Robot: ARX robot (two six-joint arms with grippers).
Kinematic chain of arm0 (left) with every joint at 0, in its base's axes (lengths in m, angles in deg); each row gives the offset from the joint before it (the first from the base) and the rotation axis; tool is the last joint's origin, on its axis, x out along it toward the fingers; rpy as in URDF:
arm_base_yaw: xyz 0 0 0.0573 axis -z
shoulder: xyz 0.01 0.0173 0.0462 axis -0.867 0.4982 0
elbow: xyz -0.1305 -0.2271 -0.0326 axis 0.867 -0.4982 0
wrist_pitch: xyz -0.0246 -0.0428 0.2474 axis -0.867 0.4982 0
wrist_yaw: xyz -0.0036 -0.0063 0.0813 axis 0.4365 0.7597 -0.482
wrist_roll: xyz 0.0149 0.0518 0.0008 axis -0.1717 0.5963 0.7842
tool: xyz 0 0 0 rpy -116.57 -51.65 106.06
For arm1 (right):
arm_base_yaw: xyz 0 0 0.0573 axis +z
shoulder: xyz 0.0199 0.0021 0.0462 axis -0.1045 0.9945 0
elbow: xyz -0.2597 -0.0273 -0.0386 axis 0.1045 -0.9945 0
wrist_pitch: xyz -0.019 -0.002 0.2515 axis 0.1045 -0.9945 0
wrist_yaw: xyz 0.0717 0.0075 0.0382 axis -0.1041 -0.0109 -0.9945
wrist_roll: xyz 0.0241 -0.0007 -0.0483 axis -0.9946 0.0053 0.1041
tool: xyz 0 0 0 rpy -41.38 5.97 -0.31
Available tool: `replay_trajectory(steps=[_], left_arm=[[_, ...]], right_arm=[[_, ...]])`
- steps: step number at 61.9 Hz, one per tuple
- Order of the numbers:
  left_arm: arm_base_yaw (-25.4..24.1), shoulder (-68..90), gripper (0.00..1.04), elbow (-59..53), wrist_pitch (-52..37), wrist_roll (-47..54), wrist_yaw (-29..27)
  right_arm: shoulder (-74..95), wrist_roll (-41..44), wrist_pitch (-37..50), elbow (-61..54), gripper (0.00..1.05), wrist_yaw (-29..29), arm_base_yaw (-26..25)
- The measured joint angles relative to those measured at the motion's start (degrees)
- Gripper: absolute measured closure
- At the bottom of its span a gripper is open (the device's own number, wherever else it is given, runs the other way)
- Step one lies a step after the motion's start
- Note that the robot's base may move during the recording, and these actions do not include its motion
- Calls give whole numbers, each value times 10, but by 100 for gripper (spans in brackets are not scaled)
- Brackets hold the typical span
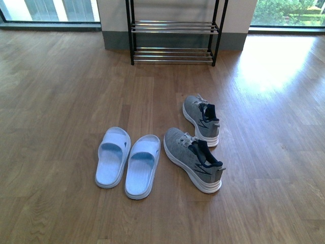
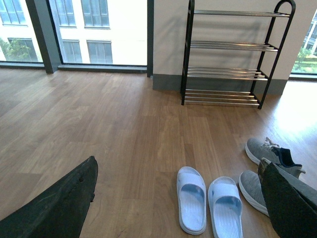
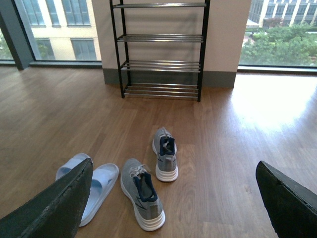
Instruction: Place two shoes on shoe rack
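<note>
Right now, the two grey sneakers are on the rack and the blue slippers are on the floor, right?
No. The near sneaker and the far sneaker are on the floor too, beside the blue slippers, short of the rack. The front view shows it.

All three views face the shoe rack (image 1: 173,26) (wrist views show more shelves), sharing the sneakers (image 1: 195,155) before it.

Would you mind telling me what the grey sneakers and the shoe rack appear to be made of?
Grey sneakers: apparently knit fabric uppers, matte and textured; thick white soles, perhaps foam or rubber. Shoe rack: seemingly metal, black-painted side frames and shiny, light-reflecting chrome-like rods.
</note>
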Motion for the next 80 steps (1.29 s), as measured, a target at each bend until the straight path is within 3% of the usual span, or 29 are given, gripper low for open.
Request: replay_trajectory(steps=[80], left_arm=[[0, 0, 9, 0, 0, 0, 0]], right_arm=[[0, 0, 0, 0, 9, 0, 0]])
